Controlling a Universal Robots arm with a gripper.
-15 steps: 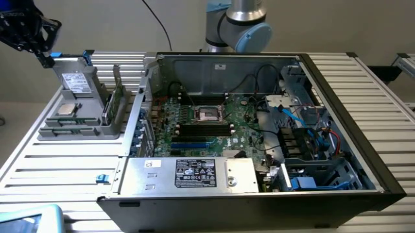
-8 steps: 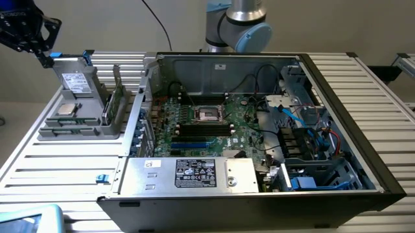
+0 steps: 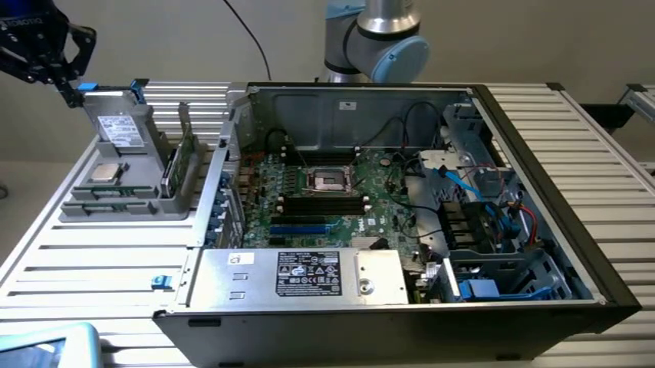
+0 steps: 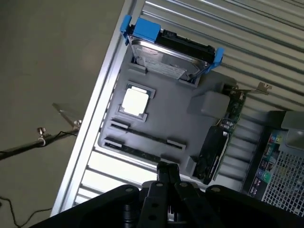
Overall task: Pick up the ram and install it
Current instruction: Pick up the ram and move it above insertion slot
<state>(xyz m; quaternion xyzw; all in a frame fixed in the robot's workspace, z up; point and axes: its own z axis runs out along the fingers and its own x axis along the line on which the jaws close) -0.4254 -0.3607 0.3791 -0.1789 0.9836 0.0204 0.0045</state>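
The ram (image 3: pixel 107 207) (image 4: pixel 135 153) is a thin green stick standing on edge in a front slot of the grey parts holder (image 3: pixel 138 201) (image 4: pixel 175 118), on the table at the exterior view's left. My black gripper (image 3: pixel 72 96) (image 4: pixel 167 170) hangs in the air above the holder's far end, near the upright hard drive (image 3: pixel 123 126) (image 4: pixel 166 57). Its fingers are shut with nothing between them, well clear of the ram. In the open computer case (image 3: pixel 573 230), the motherboard's black memory slots (image 3: pixel 322 205) lie both above and below the processor socket (image 3: pixel 330 179).
The holder also carries a square silver processor chip (image 3: pixel 106 172) (image 4: pixel 135 101) and a wider green expansion card (image 3: pixel 176 172) (image 4: pixel 223 137) with a metal bracket. A silver power supply (image 3: pixel 307 276) fills the case's front. The arm's base (image 3: pixel 373 38) stands behind the case.
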